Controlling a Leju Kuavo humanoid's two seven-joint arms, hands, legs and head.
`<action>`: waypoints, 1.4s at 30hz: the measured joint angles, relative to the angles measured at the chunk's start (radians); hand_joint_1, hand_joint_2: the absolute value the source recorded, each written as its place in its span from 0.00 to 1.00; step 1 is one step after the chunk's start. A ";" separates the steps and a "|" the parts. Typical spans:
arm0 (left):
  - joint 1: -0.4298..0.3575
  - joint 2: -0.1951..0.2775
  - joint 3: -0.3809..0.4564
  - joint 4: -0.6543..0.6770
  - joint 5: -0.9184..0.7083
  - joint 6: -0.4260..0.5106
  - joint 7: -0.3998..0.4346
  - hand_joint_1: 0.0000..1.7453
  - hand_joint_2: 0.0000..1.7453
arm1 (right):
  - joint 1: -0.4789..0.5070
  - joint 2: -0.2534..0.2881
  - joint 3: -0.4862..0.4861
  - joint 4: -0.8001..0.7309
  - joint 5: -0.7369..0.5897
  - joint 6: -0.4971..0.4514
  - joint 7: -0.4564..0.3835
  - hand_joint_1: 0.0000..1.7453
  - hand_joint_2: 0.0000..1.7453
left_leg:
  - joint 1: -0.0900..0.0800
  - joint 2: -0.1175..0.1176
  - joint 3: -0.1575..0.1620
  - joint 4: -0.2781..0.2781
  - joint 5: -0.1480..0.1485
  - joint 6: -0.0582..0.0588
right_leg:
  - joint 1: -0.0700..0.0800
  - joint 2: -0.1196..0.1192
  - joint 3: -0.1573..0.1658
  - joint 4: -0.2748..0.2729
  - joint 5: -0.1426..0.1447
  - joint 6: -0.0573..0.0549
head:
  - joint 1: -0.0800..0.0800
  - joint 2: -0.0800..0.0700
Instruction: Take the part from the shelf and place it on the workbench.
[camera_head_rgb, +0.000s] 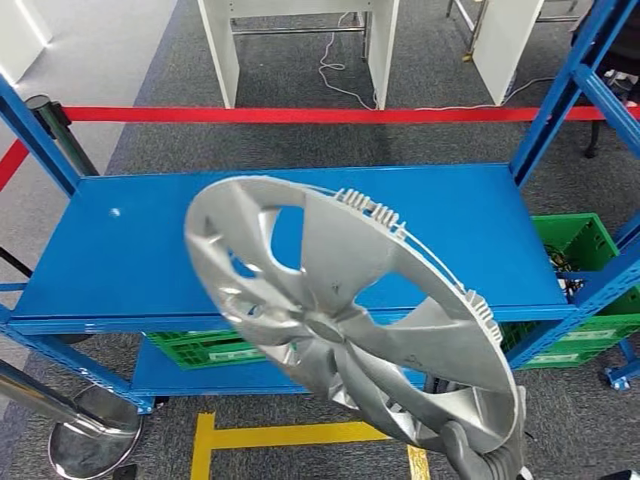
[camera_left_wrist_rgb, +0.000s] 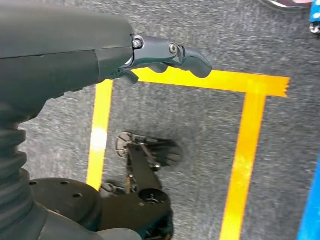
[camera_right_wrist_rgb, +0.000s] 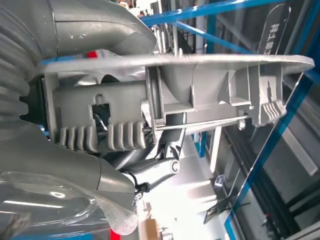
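while the right hand (camera_head_rgb: 483, 455) grips the silver wheel cover (camera_head_rgb: 340, 310) by its rim at the lower right of the head view, the part hangs tilted in the air in front of the blue shelf (camera_head_rgb: 113, 260), off its deck and not touching it. the right wrist view shows the clamp up close: thumb above, darker fingers (camera_right_wrist_rgb: 158, 167) below, the ribbed edge of the cover (camera_right_wrist_rgb: 181, 95) pinched between them. the left hand (camera_left_wrist_rgb: 166, 55) hangs over the grey floor and yellow tape (camera_left_wrist_rgb: 245, 155), holding nothing, its fingers lying fairly straight.

the lift off the shelf looks done; the carry to the workbench is the step in hand, and no workbench is in view yet. a wide, light disc held at one edge will lever hard on that pinch, so the grip should stay firm and the wrist level. turning slowly should keep the far rim away from the blue uprights (camera_head_rgb: 558, 100). the green crates (camera_head_rgb: 581, 250) below look well out of the way.
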 joint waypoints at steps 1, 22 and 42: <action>0.002 0.000 0.000 0.001 -0.018 0.006 0.012 0.00 1.00 | 0.005 0.027 -0.043 0.046 0.002 0.038 0.001 1.00 1.00 | 0.001 0.000 -0.009 0.011 0.003 -0.013 | -0.001 -0.001 0.038 -0.067 0.027 -0.003 | 0.000 0.000; 0.007 0.007 -0.004 0.008 -0.137 0.039 0.085 0.00 1.00 | -0.012 0.132 -0.158 0.283 0.146 0.002 0.001 1.00 1.00 | -0.014 -0.005 0.028 -0.016 -0.026 0.003 | 0.018 0.001 -0.098 0.085 -0.012 -0.022 | -0.001 0.000; 0.011 0.003 -0.001 0.008 -0.153 0.037 0.078 0.00 1.00 | -0.083 0.068 -0.047 0.345 0.138 -0.055 0.001 1.00 1.00 | 0.008 0.019 0.039 0.103 -0.071 -0.082 | 0.015 -0.083 0.034 -0.178 0.108 -0.062 | -0.016 0.000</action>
